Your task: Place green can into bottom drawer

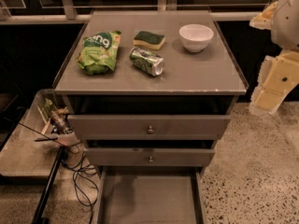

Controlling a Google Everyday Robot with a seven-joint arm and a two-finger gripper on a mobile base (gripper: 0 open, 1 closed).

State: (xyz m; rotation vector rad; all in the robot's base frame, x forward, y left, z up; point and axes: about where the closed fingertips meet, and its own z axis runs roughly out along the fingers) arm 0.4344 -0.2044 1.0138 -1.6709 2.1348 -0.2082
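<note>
Green can [146, 60]: sponge [148, 39] just behind, snack bag [98, 52] left; front and right open. Bottom drawer [149, 195] pulled out, open from above. Gripper [271, 85] beside the cabinet's [205, 76] right edge

Grey cabinet [196, 73], its top holding a dark green patterned can [146, 61] with silver ends, a light green bag [98, 52] with white lettering, a sponge [149, 39] that is dark green over yellow, and a white bowl [196, 37]. The upper drawers [187, 124] and the bottom drawer [149, 195] are grey. A cream-yellow gripper [267, 97] hangs at the right edge. The floor [252, 171] is speckled beige.
</note>
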